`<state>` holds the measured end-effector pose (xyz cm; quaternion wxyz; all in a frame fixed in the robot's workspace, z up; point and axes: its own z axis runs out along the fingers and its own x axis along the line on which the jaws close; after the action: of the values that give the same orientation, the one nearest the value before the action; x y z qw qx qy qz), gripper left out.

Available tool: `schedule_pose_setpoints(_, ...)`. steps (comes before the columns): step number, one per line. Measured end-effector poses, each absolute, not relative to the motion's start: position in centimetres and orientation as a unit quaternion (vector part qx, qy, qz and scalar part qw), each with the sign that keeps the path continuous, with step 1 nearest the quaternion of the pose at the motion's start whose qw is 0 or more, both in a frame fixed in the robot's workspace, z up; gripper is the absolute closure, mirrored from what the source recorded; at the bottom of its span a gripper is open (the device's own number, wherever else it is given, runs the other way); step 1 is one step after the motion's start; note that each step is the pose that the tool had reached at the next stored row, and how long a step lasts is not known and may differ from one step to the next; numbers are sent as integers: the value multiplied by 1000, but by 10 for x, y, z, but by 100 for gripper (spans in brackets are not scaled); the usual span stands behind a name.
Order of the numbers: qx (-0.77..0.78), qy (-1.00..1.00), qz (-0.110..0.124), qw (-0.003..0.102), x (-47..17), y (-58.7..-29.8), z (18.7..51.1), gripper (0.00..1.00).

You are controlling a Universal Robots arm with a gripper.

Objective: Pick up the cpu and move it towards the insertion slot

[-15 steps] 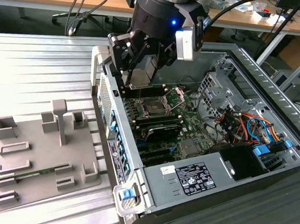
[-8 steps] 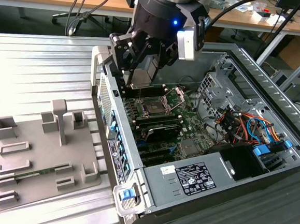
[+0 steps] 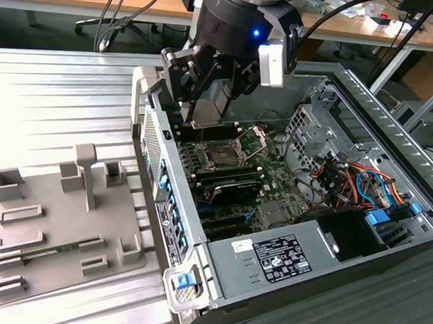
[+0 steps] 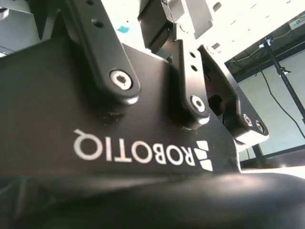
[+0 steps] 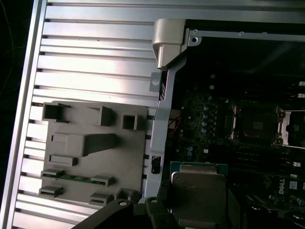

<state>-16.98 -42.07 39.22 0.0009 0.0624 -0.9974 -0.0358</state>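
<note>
Silvery cpu (image 5: 197,191) beside case wall (image 5: 159,124)

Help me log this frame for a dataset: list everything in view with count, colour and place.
cpu: one, silvery top, held at the gripper, over the case's edge.
insertion slot: one, dark centre with silver frame, plate raised, on the board.
computer case: one, grey, open, on the exterior view's right.
fixture plate: one, grey, with raised blocks, beside the case.
memory stick: one, green, lying in the fixture plate.
table: one, ribbed silver, under everything.
gripper: one, black, above the board, shut on the cpu.
</note>
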Motion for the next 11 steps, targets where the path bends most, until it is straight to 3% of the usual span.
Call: schedule_pose_setpoints(11, 62, -997, -36, 1, -165, -420, 392, 45)
